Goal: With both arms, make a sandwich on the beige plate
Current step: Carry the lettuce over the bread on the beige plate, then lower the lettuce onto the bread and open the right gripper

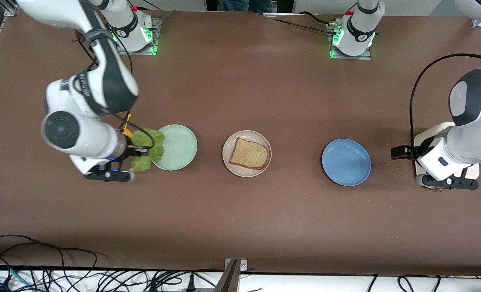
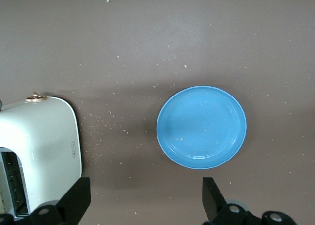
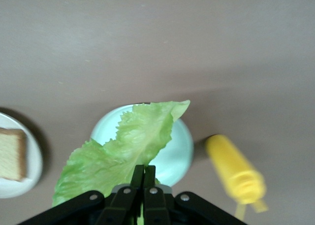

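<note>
The beige plate [image 1: 229, 163] lies mid-table with one tan bread slice [image 1: 249, 154] on it; both also show at the edge of the right wrist view, plate [image 3: 32, 162] and slice [image 3: 11, 153]. My right gripper [image 1: 138, 151] [image 3: 143, 169] is shut on a ruffled green lettuce leaf [image 1: 149, 145] [image 3: 130, 141], over the rim of the mint green plate [image 1: 180, 148] [image 3: 178, 151] at the right arm's end. My left gripper [image 1: 402, 152] [image 2: 145, 188] waits open with nothing between its fingers, over bare table between a blue plate and a toaster.
A bare blue plate [image 1: 346, 162] [image 2: 202, 127] lies toward the left arm's end. Beside it, under the left arm, stands a white toaster [image 1: 427, 132] [image 2: 42, 144]. A yellow bottle [image 3: 234, 171] [image 1: 126, 130] lies beside the mint green plate, mostly hidden by the right arm.
</note>
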Action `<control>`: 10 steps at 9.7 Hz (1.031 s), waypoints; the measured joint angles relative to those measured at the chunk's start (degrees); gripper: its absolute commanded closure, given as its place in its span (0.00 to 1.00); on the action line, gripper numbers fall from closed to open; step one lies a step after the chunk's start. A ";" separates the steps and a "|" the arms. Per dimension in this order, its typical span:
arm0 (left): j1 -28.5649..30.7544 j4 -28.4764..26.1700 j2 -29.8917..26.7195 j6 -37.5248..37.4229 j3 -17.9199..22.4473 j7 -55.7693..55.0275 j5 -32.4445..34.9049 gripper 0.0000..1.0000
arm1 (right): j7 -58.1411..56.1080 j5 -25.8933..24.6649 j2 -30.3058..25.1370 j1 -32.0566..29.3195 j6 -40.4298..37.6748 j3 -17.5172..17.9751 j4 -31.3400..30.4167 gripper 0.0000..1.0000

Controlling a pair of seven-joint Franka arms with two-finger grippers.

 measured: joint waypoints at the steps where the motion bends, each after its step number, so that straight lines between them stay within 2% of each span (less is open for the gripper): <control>1: 0.19 0.00 0.00 0.00 0.00 0.00 0.08 0.00 | 8.51 0.05 1.09 3.41 2.96 0.09 -0.08 1.00; 3: 0.23 0.00 0.00 0.00 -0.01 0.00 0.11 0.00 | 24.23 0.03 4.32 9.40 9.88 0.09 -0.17 1.00; 6: 0.24 0.00 0.00 0.00 -0.01 0.00 0.12 0.00 | 41.65 0.03 8.18 14.43 19.32 0.04 -0.20 1.00; 8: 0.25 0.00 0.00 0.00 -0.02 0.00 0.12 0.00 | 51.39 -0.02 10.84 17.27 25.44 0.02 -0.23 1.00; 10: 0.24 0.00 0.01 0.00 -0.03 0.00 0.12 0.00 | 56.84 -0.80 13.09 19.61 27.72 -0.20 -0.22 1.00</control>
